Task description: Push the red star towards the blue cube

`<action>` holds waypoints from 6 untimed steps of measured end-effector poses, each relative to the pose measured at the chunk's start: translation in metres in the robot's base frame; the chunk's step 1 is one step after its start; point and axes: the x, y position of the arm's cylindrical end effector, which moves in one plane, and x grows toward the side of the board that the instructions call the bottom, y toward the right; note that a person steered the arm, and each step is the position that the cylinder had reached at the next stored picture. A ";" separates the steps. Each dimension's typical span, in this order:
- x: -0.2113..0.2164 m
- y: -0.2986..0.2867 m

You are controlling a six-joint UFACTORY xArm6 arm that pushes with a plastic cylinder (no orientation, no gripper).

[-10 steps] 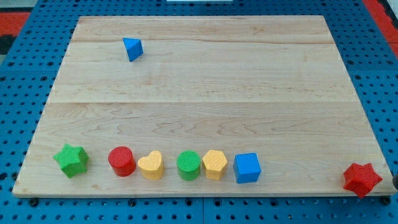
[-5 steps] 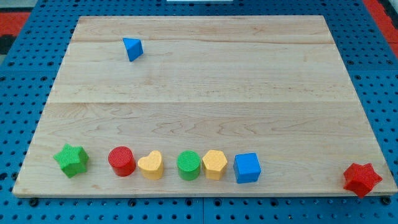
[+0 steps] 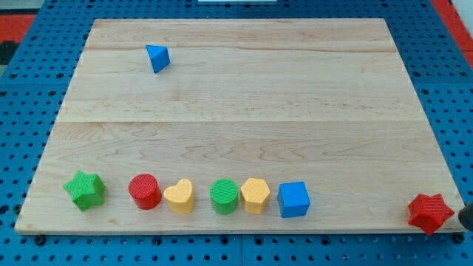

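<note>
The red star (image 3: pixel 430 213) sits at the board's bottom right corner, on the edge of the wooden board (image 3: pixel 244 96). The blue cube (image 3: pixel 293 199) stands in the bottom row, well to the star's left. A dark shape at the view's right edge, just right of the red star, looks like my tip (image 3: pixel 468 219); only a sliver shows. It is close to the star; I cannot tell whether it touches.
Left of the blue cube stands a row: yellow hexagon (image 3: pixel 254 195), green cylinder (image 3: pixel 224 196), yellow heart (image 3: pixel 179 196), red cylinder (image 3: pixel 145 191), green star (image 3: pixel 84 189). A blue triangular block (image 3: pixel 157 57) sits at the top left.
The dark shape at the right edge has come slightly further into view beside the red star. No block has moved.
</note>
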 end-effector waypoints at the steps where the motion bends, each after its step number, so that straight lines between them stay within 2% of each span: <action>1: 0.001 -0.023; 3: -0.014 -0.043; 5: -0.032 -0.025; 6: -0.089 -0.014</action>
